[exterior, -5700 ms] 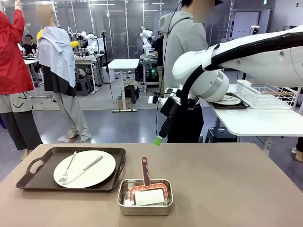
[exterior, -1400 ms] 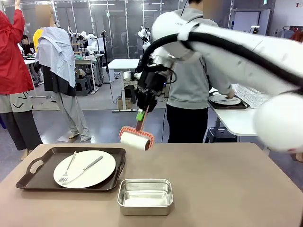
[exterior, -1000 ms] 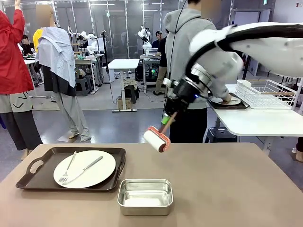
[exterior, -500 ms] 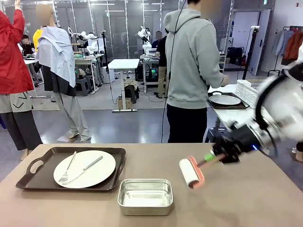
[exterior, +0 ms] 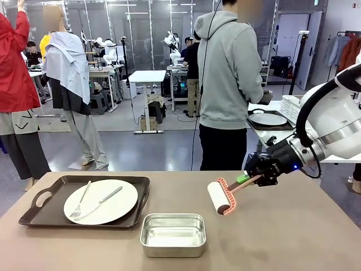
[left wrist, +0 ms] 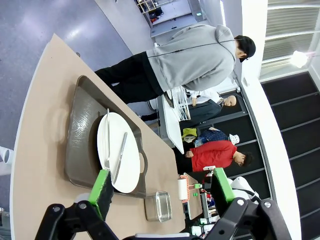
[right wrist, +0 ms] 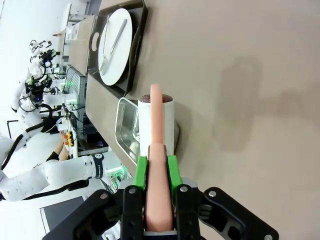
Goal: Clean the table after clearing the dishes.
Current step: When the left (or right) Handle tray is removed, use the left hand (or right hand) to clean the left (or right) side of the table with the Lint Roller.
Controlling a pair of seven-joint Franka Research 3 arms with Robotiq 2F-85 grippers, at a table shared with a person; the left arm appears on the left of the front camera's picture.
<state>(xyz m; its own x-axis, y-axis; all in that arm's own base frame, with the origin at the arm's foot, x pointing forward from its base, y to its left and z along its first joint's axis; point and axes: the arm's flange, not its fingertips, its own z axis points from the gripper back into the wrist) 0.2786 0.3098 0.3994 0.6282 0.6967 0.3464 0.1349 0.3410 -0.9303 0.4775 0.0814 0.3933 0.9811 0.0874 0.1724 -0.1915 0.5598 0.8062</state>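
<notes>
Pink handle [exterior: 234, 186] clamped in my right gripper [exterior: 243, 179]; roller [exterior: 219, 197], light and stiff, sat low over table [exterior: 293, 243] at 2 o'clock from pan [exterior: 172, 234]. Plate [exterior: 101, 201] on tray [exterior: 56, 186] at 10 o'clock: fragile, slick, I'd lift by tray handle [exterior: 34, 206]. Left gripper [left wrist: 162, 184] gaped, empty.

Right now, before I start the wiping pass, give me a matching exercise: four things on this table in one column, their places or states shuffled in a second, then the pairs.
Things
1. white lint roller with pink handle
2. small rectangular steel pan
3. round white dinner plate
4. metal fork

Places or states
A. empty, standing on the brown table
B. lying on the plate
C. gripped in the right jaws
D. on the dark brown handled tray

Pairs: 1-C, 2-A, 3-D, 4-B
</notes>
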